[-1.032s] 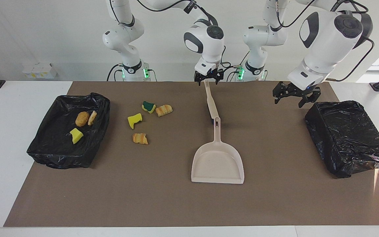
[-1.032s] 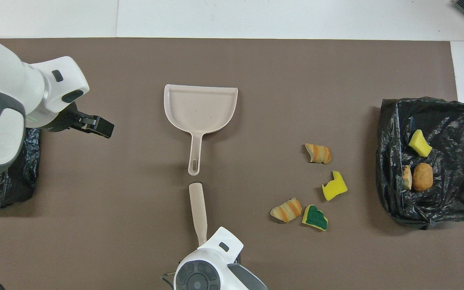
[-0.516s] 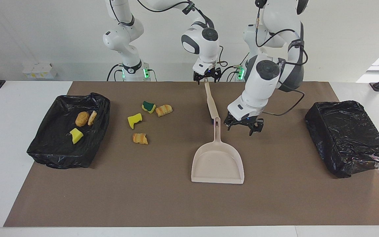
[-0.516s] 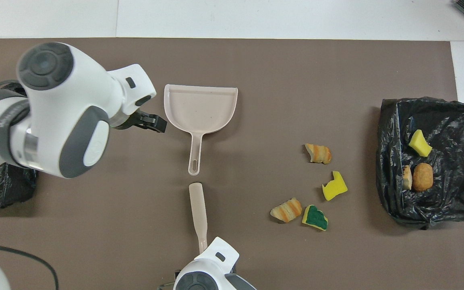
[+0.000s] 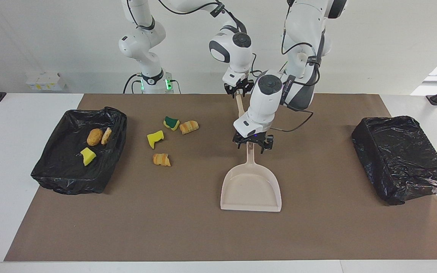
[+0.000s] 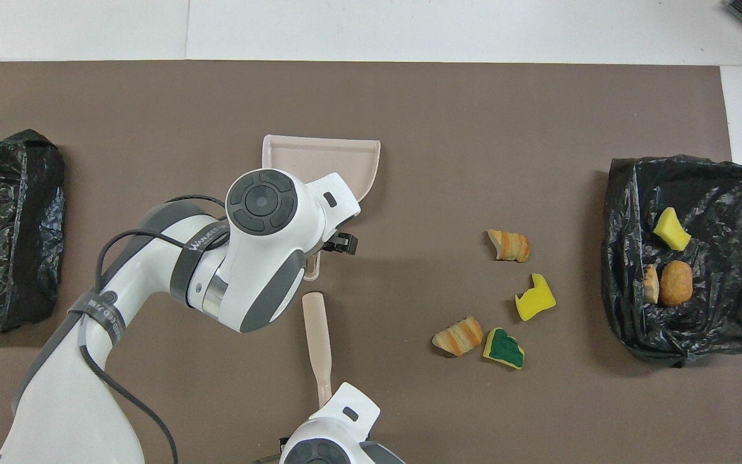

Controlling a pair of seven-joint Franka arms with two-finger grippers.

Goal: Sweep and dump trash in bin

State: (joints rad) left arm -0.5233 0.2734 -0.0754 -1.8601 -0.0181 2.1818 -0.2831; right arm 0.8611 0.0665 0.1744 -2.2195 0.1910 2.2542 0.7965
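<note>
Several trash scraps lie on the brown mat: a green-topped sponge [image 5: 171,122], a yellow sponge [image 5: 155,138] and two bread pieces [image 5: 189,126] [image 5: 161,159]. Three more scraps [image 5: 95,137] lie in the black-lined bin [image 5: 117,122] at the right arm's end. The beige dustpan [image 5: 251,189] lies flat mid-mat with its handle toward the robots. My left gripper [image 5: 253,146] is low over that handle, open, one finger on each side. The beige brush [image 5: 243,120] lies nearer to the robots, in line with the dustpan. My right gripper [image 5: 237,92] is closing on its near end.
A second black-bagged bin [image 5: 402,157] sits at the left arm's end of the mat. The left arm's wrist covers the dustpan handle [image 6: 312,274] in the overhead view. White table [image 5: 13,113] borders the mat.
My left arm swung in from over the bin at its own end and came down over the dustpan handle. My right gripper began closing on the end of the brush.
</note>
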